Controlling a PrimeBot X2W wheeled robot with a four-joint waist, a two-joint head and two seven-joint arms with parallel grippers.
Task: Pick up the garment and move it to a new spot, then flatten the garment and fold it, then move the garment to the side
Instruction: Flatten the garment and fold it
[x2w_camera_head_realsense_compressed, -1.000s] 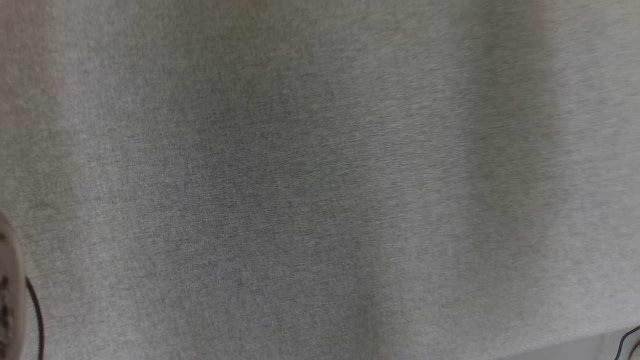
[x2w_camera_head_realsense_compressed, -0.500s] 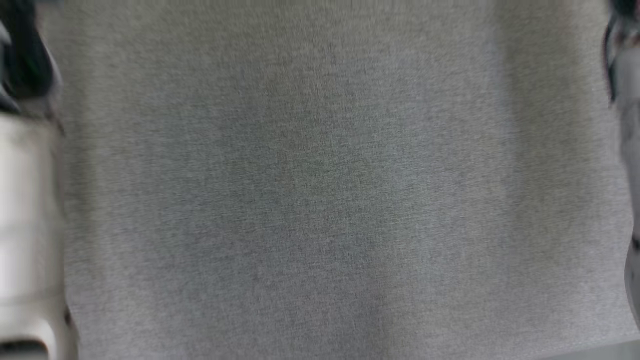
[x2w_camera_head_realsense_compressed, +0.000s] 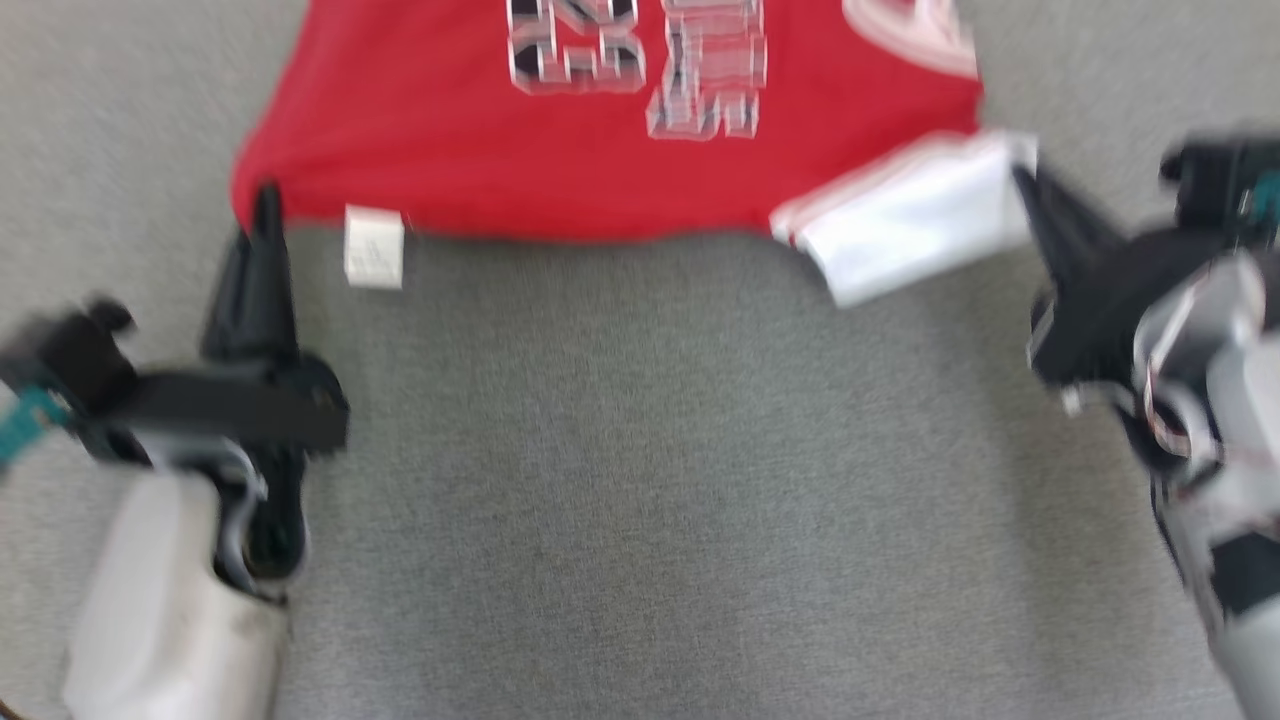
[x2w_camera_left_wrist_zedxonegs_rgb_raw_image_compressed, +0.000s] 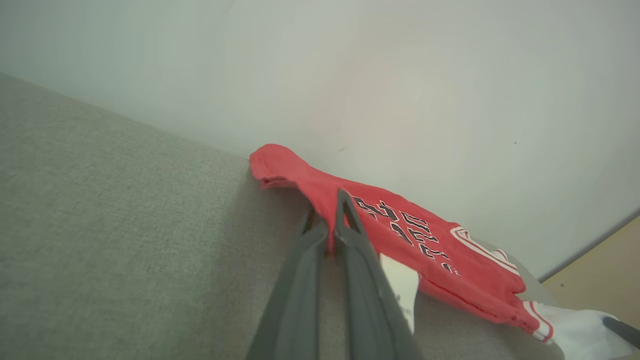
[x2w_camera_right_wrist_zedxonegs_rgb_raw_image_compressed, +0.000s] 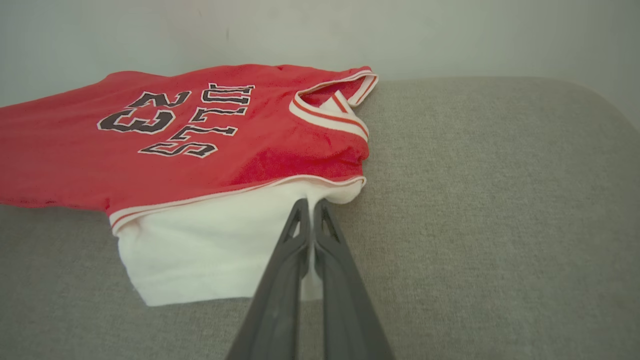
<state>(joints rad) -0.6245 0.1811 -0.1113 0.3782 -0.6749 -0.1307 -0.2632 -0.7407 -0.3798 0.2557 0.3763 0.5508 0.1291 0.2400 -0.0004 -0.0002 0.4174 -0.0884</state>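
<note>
Motion blur is softening the whole head view, so the lettering (x2w_camera_right_wrist_zedxonegs_rgb_raw_image_compressed: 175, 125) on the garment (x2w_camera_head_realsense_compressed: 600, 150) is not reading there. The upper edge of that frame is cutting off the garment's far part. The garment, a red jersey, is lying across the top centre of the head view on the grey fabric surface (x2w_camera_head_realsense_compressed: 640, 480). Its white sleeve (x2w_camera_head_realsense_compressed: 910, 225) is sticking out at the upper right, and a white label (x2w_camera_head_realsense_compressed: 374, 247) is hanging at the lower hem on the left. The left gripper (x2w_camera_head_realsense_compressed: 266, 200) is reaching up from the lower left to the red corner. In the left wrist view its dark fingers (x2w_camera_left_wrist_zedxonegs_rgb_raw_image_compressed: 300, 280) are standing narrow, pinching the red hem between them. The finger on the right of that view is covering part of the label. The right gripper (x2w_camera_head_realsense_compressed: 1020, 175) is coming in from the right edge. In the right wrist view its fingers (x2w_camera_right_wrist_zedxonegs_rgb_raw_image_compressed: 280, 280) are pressing together on the white sleeve, with white cloth showing through the slit between them. How much cloth the tips are catching is hard to make out. Both forearms are running out of the frame at the bottom of the head view. A pale wall (x2w_camera_left_wrist_zedxonegs_rgb_raw_image_compressed: 400, 75) is standing behind the garment.
</note>
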